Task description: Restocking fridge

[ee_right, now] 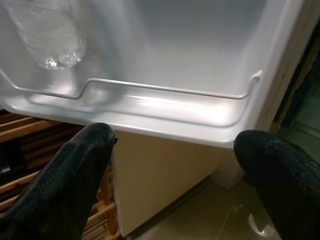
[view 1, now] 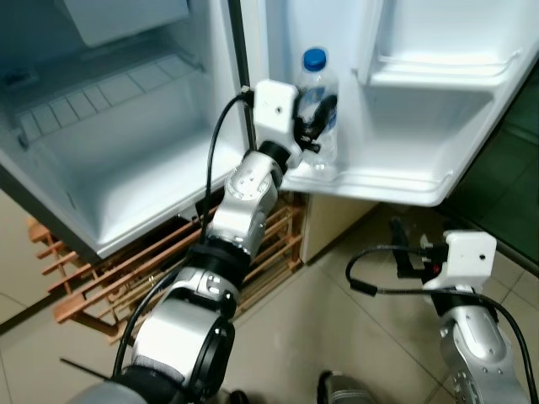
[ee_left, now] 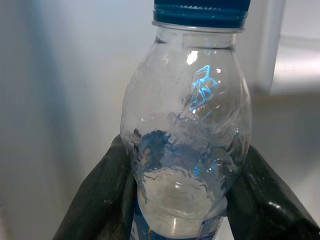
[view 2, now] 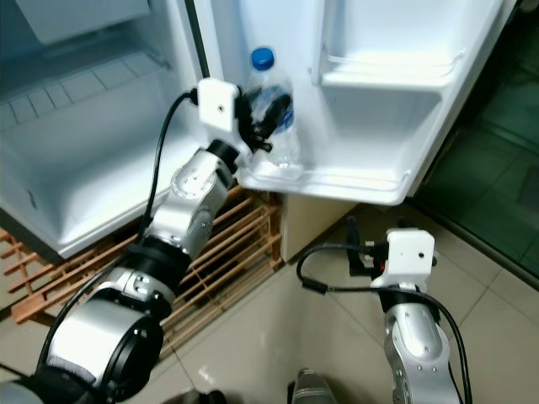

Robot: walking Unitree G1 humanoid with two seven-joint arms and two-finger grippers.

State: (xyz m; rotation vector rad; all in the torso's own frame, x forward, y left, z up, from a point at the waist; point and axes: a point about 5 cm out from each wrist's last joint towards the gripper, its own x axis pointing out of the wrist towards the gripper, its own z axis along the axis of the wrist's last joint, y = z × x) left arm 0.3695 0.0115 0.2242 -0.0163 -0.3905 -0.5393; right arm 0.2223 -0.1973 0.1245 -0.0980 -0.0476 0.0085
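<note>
Water bottle [view 1: 318, 105], clear plastic with a blue cap [view 1: 314, 59], is held upright in the bottom shelf of the open fridge door [view 1: 396, 181], at its hinge-side end. The left gripper [view 1: 316, 126] has both black fingers [ee_left: 97, 200] closed onto the bottle's middle, one each side; the wrist view shows them pressed against the plastic just below the shoulder.

Judgement: this is the placing step, with the bottle still moving in the gripper. To do it well:
- Confirm the base sits flat on the shelf floor behind the wire retaining rail [ee_right: 165, 89] before letting go.
- Spread the fingers only enough to clear the sides. The plastic looks thin, so a quick release could rock it.
- Back out straight along the approach line and don't sweep sideways, because the door's wall is right beside it.

The right gripper [ee_right: 175, 165] hangs low below the door shelf, its fingers spread wide with nothing between them. Leave it there.

Hard to tell:
- Base contact. The bottle's bottom shows below the fingers in the head views, but the left wrist view cuts off above it.
- Fill level. There are droplets and glare inside, and it looks part full at best.
- The label is cropped and unreadable.
- Dark object on the floor [view 1: 341, 389] near the robot's feet, cut by the frame edge, unidentifiable.
- The main fridge compartment [view 1: 109, 143] is only partly in frame.
</note>
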